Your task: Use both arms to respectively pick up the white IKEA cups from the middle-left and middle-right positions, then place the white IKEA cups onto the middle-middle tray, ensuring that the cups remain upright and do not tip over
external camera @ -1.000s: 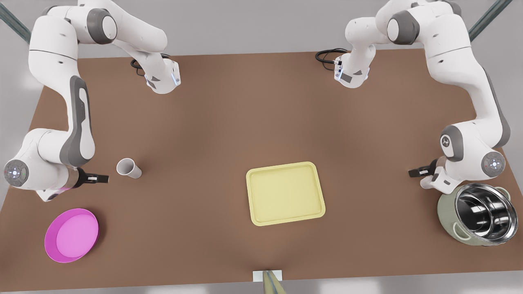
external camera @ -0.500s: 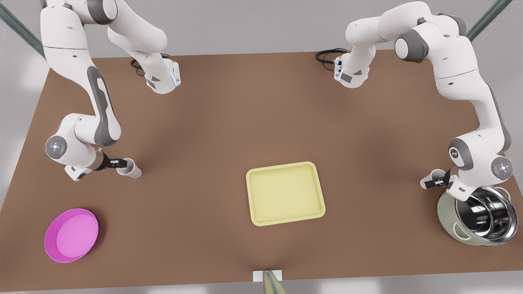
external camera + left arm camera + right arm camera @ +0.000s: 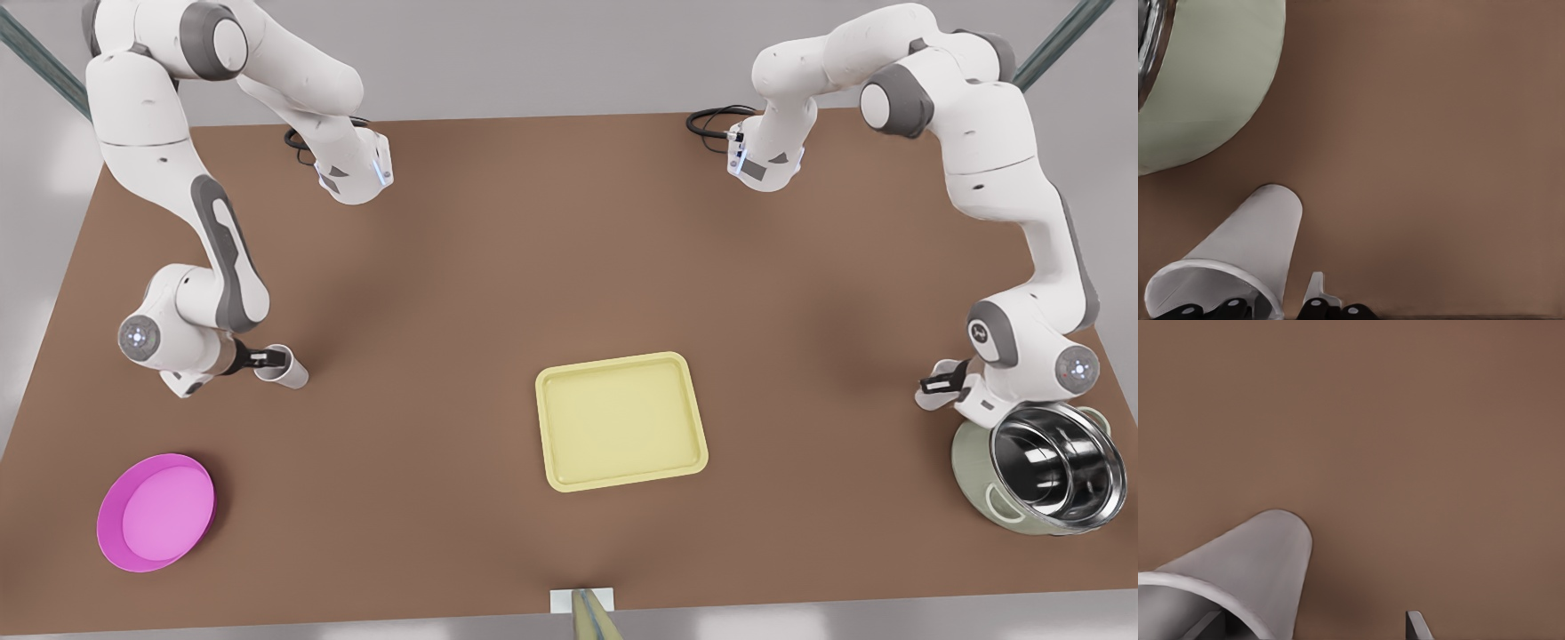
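While both grippers straddle a cup wall, left gripper lower right by the pot, right gripper mid-left, fingers apart, clamping comes next.

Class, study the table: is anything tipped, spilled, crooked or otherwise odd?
Nothing is tipped or spilled. Both stand upright: the right tool is at the cup on the front view's left, the left tool at the cup beside the pot. Only the tray sits slightly turned against the table edges.

Glossy steel-lined pot, matt white cups, smooth brown table.
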You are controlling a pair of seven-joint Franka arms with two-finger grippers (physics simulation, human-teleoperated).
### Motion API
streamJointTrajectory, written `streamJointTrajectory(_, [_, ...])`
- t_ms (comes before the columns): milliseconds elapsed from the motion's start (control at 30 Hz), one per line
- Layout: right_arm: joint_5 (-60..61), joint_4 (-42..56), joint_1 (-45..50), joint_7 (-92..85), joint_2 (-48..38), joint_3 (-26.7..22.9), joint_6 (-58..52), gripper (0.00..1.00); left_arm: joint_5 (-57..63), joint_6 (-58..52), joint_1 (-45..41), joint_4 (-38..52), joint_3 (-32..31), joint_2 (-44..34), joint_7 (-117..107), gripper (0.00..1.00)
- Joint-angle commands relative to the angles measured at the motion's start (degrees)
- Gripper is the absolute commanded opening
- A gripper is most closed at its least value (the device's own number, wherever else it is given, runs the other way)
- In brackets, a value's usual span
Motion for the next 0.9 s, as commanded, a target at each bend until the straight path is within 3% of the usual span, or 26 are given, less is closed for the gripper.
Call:
streamJointTrajectory(0, [0.1, 0.1, 0.0, -1.7, 0.2, 0.0, 0.5, 0.99, -0.1, -1.0, -0.4, 0.3, -0.2, -0.5, 1.9, 0.21])
streamJointTrajectory(33, [0.0, 0.1, 0.0, -1.7, 0.3, 0.0, 0.5, 0.91, 0.1, -1.0, -0.9, 0.5, -0.2, -0.5, 1.5, 0.21])
streamJointTrajectory(100, [0.0, 0.4, 0.1, -1.8, 0.3, 0.0, 0.5, 0.56, 0.1, -0.5, -1.0, 1.1, -0.2, 0.3, 1.6, 0.21])
streamJointTrajectory(167, [0.0, 1.1, 0.2, -1.8, 0.3, 0.0, -0.2, 0.50, 0.2, -0.2, -1.0, 1.7, -0.2, 1.2, 1.6, 0.21])
streamJointTrajectory(200, [0.0, 1.3, 0.2, -1.8, 0.4, 0.0, -0.2, 0.42, 0.2, -0.2, -1.0, 1.8, -0.2, 1.0, 1.7, 0.21])
streamJointTrajectory(267, [0.0, 1.6, 0.4, -0.8, 0.6, 0.1, -0.2, 0.38, 0.2, -0.2, -2.2, 1.8, -0.2, 0.1, 1.5, 0.21])
streamJointTrajectory(367, [0.0, 2.8, 0.5, -0.8, 1.0, 0.4, -0.2, 0.23, 0.1, -0.6, -3.8, 0.7, -0.1, -4.8, 0.1, 0.21])
streamJointTrajectory(600, [9.5, 13.0, 6.3, 0.8, 2.0, 5.3, -5.0, 0.24, 0.0, -12.0, -23.5, 7.0, -3.1, -6.5, -19.5, 0.21])
streamJointTrajectory(733, [17.1, 25.7, 17.4, 18.7, 9.2, 5.3, -4.6, 0.24, -0.2, -11.9, -24.2, 10.0, -12.5, -5.4, -33.9, 0.21])
streamJointTrajectory(867, [16.9, 37.6, 25.4, 36.8, 15.8, 5.3, -4.4, 0.24, 1.0, -4.8, -29.3, 11.4, -14.4, -2.4, -40.2, 0.21])
